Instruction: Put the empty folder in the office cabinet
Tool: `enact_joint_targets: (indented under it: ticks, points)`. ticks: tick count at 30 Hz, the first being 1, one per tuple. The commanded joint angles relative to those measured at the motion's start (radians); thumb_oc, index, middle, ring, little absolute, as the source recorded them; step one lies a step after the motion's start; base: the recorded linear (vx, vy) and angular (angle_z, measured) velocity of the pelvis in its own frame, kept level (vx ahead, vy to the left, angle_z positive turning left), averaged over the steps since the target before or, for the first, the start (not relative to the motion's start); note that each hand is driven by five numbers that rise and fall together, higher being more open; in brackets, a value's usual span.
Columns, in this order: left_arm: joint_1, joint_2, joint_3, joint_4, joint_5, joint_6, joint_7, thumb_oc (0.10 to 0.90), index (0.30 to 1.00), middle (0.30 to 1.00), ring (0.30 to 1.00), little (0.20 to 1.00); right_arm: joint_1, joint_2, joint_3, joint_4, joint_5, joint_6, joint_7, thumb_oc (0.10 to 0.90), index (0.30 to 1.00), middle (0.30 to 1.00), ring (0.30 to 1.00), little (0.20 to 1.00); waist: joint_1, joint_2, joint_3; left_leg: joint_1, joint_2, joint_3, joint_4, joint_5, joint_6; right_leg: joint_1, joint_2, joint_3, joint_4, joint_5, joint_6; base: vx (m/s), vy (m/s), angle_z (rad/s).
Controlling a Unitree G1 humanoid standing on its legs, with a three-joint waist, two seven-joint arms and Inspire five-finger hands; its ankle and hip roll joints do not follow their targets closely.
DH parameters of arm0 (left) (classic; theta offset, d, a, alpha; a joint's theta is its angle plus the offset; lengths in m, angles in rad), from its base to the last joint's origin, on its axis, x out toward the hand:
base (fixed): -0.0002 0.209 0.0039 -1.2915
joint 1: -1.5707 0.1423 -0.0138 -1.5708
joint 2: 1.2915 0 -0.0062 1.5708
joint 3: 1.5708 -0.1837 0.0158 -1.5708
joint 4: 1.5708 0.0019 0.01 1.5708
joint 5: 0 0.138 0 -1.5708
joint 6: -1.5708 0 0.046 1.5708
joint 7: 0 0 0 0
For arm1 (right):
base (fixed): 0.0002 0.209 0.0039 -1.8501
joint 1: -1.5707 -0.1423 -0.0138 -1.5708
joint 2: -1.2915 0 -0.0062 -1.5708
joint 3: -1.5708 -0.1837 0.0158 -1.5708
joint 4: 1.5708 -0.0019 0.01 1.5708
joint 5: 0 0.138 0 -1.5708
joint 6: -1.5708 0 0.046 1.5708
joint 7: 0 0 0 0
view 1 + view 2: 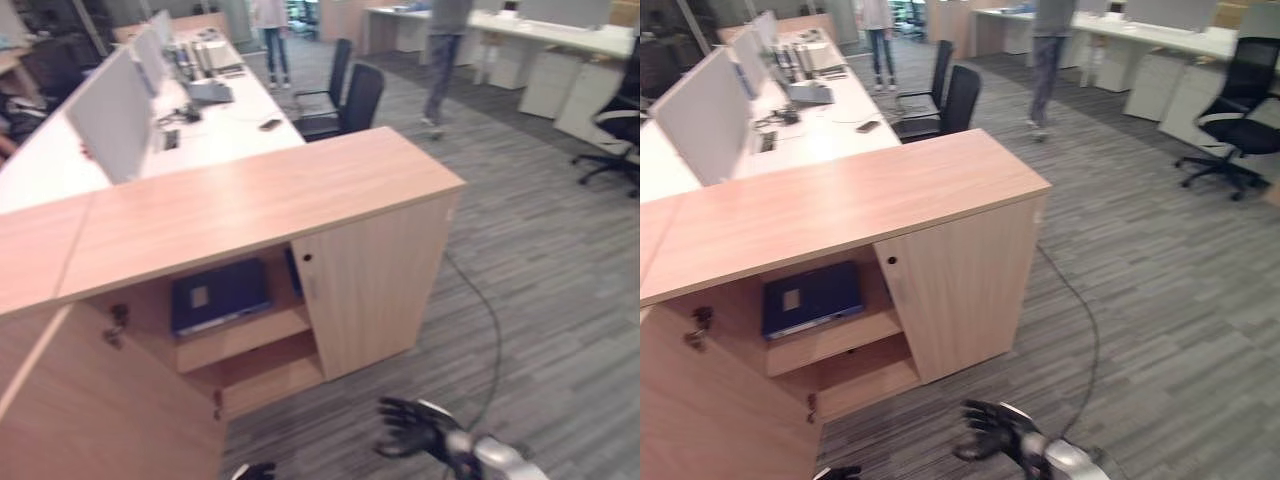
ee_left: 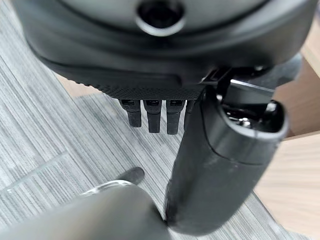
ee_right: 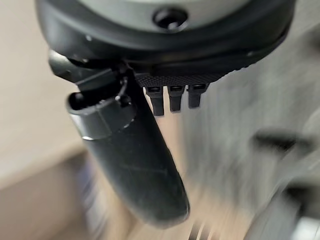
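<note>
Cabinet (image 1: 370, 270): light wood grain, pale beige-tan. Folder (image 1: 218, 295) on shelf: dark navy w/ small pale label. Carpet (image 1: 560, 300): grey, striped plank pattern. Desk surface (image 1: 210, 130): white; dividers (image 1: 108, 115) whitish-grey. Office chairs (image 1: 345, 100): black. Right hand (image 1: 415, 428): black, arm silver-grey.

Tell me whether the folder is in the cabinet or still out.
In. The dark blue folder lies flat on the upper shelf of the cabinet, whose left door stands open. Neither robot hand holds it.
</note>
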Motion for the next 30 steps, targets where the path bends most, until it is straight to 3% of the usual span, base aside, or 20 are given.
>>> enact_joint_targets:
  ticks: [1, 2, 3, 7, 9, 14, 19, 21, 22, 24, 26, 30]
  points:
    - [0.003, -0.016, -0.018, 0.063, -0.030, -0.004, -0.022, 0.800, 0.900, 0.900, 0.900, 0.900, -0.099, 0.082, -0.031, 0.082, -0.020, -0.047, -0.034, 0.800, 0.900, 0.900, 0.900, 0.900, -0.012, -0.031, 0.023, 0.045, -0.023, -0.070, 0.000, -0.103, -0.019, -0.127, 0.090, 0.309, 0.050, 0.005, 0.014, 0.04, -0.085, 0.90]
    - [-0.004, -0.003, -0.012, 0.065, -0.043, -0.003, -0.019, 0.800, 0.900, 0.900, 0.900, 0.900, -0.109, 0.098, -0.057, 0.171, -0.024, -0.048, -0.052, 0.800, 0.900, 0.900, 0.900, 0.900, -0.009, -0.037, 0.026, 0.039, -0.024, -0.097, 0.003, -0.101, -0.020, -0.133, 0.115, 0.380, 0.043, 0.004, 0.015, 0.00, -0.144, 0.85]
    - [-0.015, 0.012, -0.001, 0.076, -0.061, 0.001, -0.009, 0.800, 0.900, 0.900, 0.900, 0.900, -0.140, 0.132, -0.098, 0.328, -0.028, -0.052, -0.082, 0.800, 0.900, 0.900, 0.900, 0.900, 0.013, -0.049, 0.029, 0.026, -0.021, -0.129, 0.014, -0.102, -0.023, -0.120, 0.117, 0.366, 0.010, 0.006, 0.005, 0.01, -0.144, 0.86]
    - [-0.012, 0.032, 0.039, 0.105, -0.098, 0.004, -0.015, 0.800, 0.900, 0.900, 0.900, 0.900, -0.127, 0.167, -0.144, 0.491, -0.027, -0.047, -0.099, 0.800, 0.900, 0.900, 0.900, 0.900, 0.032, -0.066, 0.021, 0.017, -0.012, -0.190, 0.019, -0.095, -0.031, -0.089, 0.135, 0.332, -0.014, -0.018, -0.013, 0.04, -0.224, 1.02]
    - [-0.005, 0.046, 0.122, 0.130, -0.197, 0.008, -0.021, 0.800, 0.900, 0.900, 0.900, 0.900, -0.105, 0.184, -0.195, 0.581, 0.003, -0.045, -0.108, 0.800, 0.900, 0.900, 0.900, 0.900, 0.051, -0.077, 0.016, 0.007, 0.001, -0.240, 0.016, -0.083, -0.050, -0.068, 0.147, 0.286, -0.035, -0.030, -0.028, 0.04, -0.235, 1.19]
    - [0.010, 0.043, 0.205, 0.134, -0.350, 0.013, -0.043, 0.800, 0.900, 0.900, 0.900, 0.900, -0.071, 0.192, -0.244, 0.624, 0.047, -0.052, -0.113, 0.800, 0.900, 0.900, 0.900, 0.900, 0.069, -0.075, 0.025, -0.011, 0.030, -0.315, 0.019, -0.051, -0.086, -0.039, 0.169, 0.206, -0.050, -0.055, -0.055, 0.01, -0.228, 0.67]
    - [0.005, 0.061, 0.273, 0.116, -0.498, 0.015, -0.041, 0.800, 0.900, 0.900, 0.900, 0.900, -0.073, 0.181, -0.271, 0.620, 0.091, -0.059, -0.116, 0.800, 0.900, 0.900, 0.900, 0.900, 0.081, -0.068, 0.046, -0.045, 0.043, -0.341, 0.066, -0.037, -0.113, -0.017, 0.177, 0.140, -0.056, -0.071, -0.074, -0.03, -0.117, 0.62]
    - [-0.014, 0.084, 0.321, 0.100, -0.570, 0.011, -0.015, 0.800, 0.900, 0.900, 0.900, 0.900, -0.084, 0.163, -0.288, 0.604, 0.116, -0.064, -0.132, 0.800, 0.900, 0.900, 0.900, 0.900, 0.072, -0.073, 0.081, -0.095, 0.076, -0.154, 0.174, -0.064, -0.095, -0.009, 0.156, 0.084, -0.037, -0.080, -0.081, -0.14, -0.052, 0.74]
    - [-0.015, 0.085, 0.321, 0.100, -0.570, 0.011, -0.015, 0.800, 0.900, 0.900, 0.900, 0.900, -0.084, 0.163, -0.288, 0.604, 0.116, -0.064, -0.132, 0.800, 0.900, 0.900, 0.900, 0.900, 0.072, -0.073, 0.079, -0.098, 0.076, -0.155, 0.174, -0.063, -0.095, -0.011, 0.156, 0.084, -0.037, -0.078, -0.081, -0.07, -0.013, 0.80]
    - [-0.010, 0.111, 0.353, 0.095, -0.573, 0.008, -0.016, 0.800, 0.900, 0.900, 0.900, 0.900, -0.090, 0.155, -0.294, 0.606, 0.129, -0.064, -0.132, 0.800, 0.900, 0.900, 0.900, 0.900, 0.070, -0.076, 0.077, -0.094, 0.088, -0.068, 0.219, -0.093, -0.089, -0.012, 0.152, 0.076, -0.038, -0.076, -0.085, -0.04, -0.003, 0.49]
    - [-0.017, 0.170, 0.397, 0.090, -0.579, 0.001, -0.013, 0.800, 0.900, 0.900, 0.900, 0.900, -0.093, 0.136, -0.307, 0.618, 0.131, -0.061, -0.124, 0.800, 0.900, 0.900, 0.900, 0.900, 0.065, -0.066, 0.061, -0.055, 0.092, -0.028, 0.198, -0.105, -0.086, -0.011, 0.152, 0.059, -0.044, -0.074, -0.083, -0.02, 0.038, 0.15]
    - [-0.032, 0.243, 0.431, 0.079, -0.581, -0.002, -0.004, 0.800, 0.900, 0.900, 0.900, 0.900, -0.079, 0.130, -0.314, 0.618, 0.128, -0.059, -0.116, 0.800, 0.900, 0.900, 0.900, 0.900, 0.058, -0.044, 0.035, -0.010, 0.090, -0.020, 0.112, -0.075, -0.093, 0.000, 0.162, 0.046, -0.059, -0.073, -0.080, 0.05, 0.047, 0.49]
